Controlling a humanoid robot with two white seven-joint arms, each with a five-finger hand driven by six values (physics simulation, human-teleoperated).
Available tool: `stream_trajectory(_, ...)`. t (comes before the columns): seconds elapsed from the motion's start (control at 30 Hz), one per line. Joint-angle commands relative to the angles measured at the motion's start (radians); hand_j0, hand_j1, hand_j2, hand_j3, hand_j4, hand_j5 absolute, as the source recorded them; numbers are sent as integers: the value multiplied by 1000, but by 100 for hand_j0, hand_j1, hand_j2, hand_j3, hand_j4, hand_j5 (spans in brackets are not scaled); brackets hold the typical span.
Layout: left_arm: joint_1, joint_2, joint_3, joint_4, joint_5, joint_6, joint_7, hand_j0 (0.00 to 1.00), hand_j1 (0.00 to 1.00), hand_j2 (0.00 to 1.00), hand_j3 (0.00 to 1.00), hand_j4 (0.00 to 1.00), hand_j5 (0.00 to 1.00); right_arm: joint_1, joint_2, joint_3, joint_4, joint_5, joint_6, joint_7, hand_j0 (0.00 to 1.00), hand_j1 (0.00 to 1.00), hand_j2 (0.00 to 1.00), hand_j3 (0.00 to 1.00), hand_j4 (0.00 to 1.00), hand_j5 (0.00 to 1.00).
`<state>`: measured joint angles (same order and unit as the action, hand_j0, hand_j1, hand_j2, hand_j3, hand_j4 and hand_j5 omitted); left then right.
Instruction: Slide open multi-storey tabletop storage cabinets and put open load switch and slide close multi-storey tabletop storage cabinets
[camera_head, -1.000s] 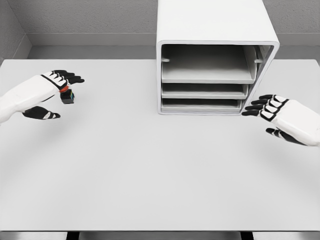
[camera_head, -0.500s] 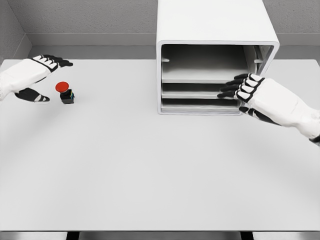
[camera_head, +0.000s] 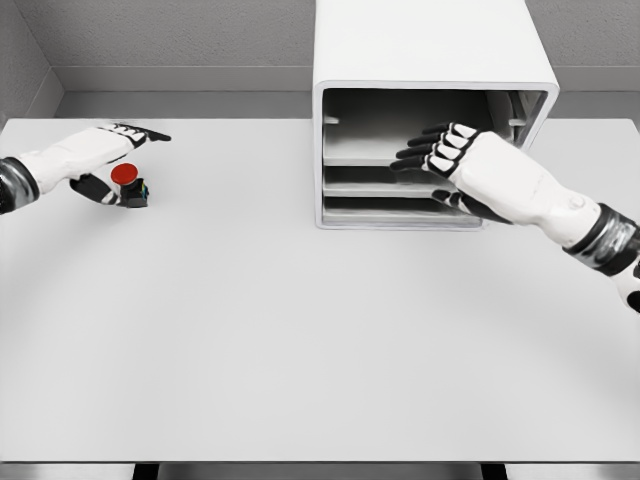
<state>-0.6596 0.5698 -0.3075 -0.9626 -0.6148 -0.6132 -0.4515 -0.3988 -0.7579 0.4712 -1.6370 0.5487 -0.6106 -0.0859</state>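
Matte white table (camera_head: 300, 330), smooth and featureless. Cabinet (camera_head: 432, 110) is a boxy white shell with rounded corners, standing at the table's rear right of centre; three shallow grey trays are showing in its open front, stacked one above another.

Load switch (camera_head: 128, 184): small black block body topped by a round red button cap, a speck of blue-green at its side. It is sitting upright on the table at far left, well apart from the cabinet.

Versus half a second ago: right hand (camera_head: 445, 155) has climbed from the middle tray's level and is now reaching in at the top tray's front edge, fingers extended and loosely spread, grasping nothing; contact with the tray cannot be told. Left hand (camera_head: 95, 160) has dropped closer to the switch, index pointing out above it, thumb just beside its body, fingers released, not closing on it. Switch itself unmoved.
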Motion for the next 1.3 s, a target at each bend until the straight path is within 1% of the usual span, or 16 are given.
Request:
stream_trajectory(0.0,0,-8,-7,25,-2,2,1,100,100,100,100,100,100,-2,29,18,37,-6,0,0,79,79,79,79,79,79)
stream_trajectory(0.17,0,-8,-7,24,-2,2,1,100,100,100,100,100,100,-51,71,55,94,-3,0,0,79,79,79,79,79,79)
stream_trajectory(0.23,0,-8,-7,25,-2,2,1,100,100,100,100,100,100,-69,94,67,124,4,0,1,79,79,79,79,79,79)
stream_trajectory(0.3,0,-8,-9,25,-2,2,1,100,100,100,100,100,100,-101,109,101,170,4,0,1,79,79,79,79,79,79)
stream_trajectory(0.33,0,-8,-9,25,-3,2,2,100,100,100,100,100,100,-104,121,102,187,5,0,1,79,79,79,79,79,79)
stream_trajectory(0.43,2,-7,-7,27,-8,2,2,91,91,91,91,91,91,-129,146,116,226,5,0,1,79,79,79,79,79,79)
stream_trajectory(0.5,-2,-7,-7,36,-8,2,2,90,90,90,90,90,90,-153,160,135,258,5,0,1,79,79,79,79,79,79)
stream_trajectory(0.6,-5,-7,-7,38,-8,2,2,90,90,90,90,90,90,-173,187,142,325,7,0,1,79,79,79,79,79,79)
stream_trajectory(0.67,-6,-7,-7,39,-8,2,2,90,90,90,90,90,90,-183,198,147,350,8,0,41,79,79,79,79,79,79)
stream_trajectory(0.8,-8,-5,-7,64,-6,2,2,89,89,89,89,89,89,-184,204,147,362,7,0,41,79,79,79,79,79,79)
stream_trajectory(0.83,-6,-4,-7,64,-8,2,2,87,87,87,87,87,87,-184,204,147,364,7,0,41,79,79,79,79,79,79)
stream_trajectory(0.93,-6,1,-9,62,-8,2,1,87,87,87,87,87,87,-184,204,148,370,7,0,41,79,79,79,79,79,79)
stream_trajectory(1.0,-12,5,-30,64,-6,2,1,87,87,87,87,87,87,-183,204,147,370,7,0,41,79,79,79,79,79,79)
stream_trajectory(1.1,-20,7,-36,62,-6,2,1,78,78,78,78,78,78,-179,201,148,362,7,0,43,79,79,79,79,79,79)
stream_trajectory(1.13,-20,7,-36,62,-6,2,1,73,73,73,73,73,73,-178,198,148,359,7,0,43,79,79,79,79,79,79)
stream_trajectory(1.27,-20,15,-36,62,-3,2,2,70,70,70,70,70,70,-169,181,148,356,7,0,43,80,80,80,80,80,80)
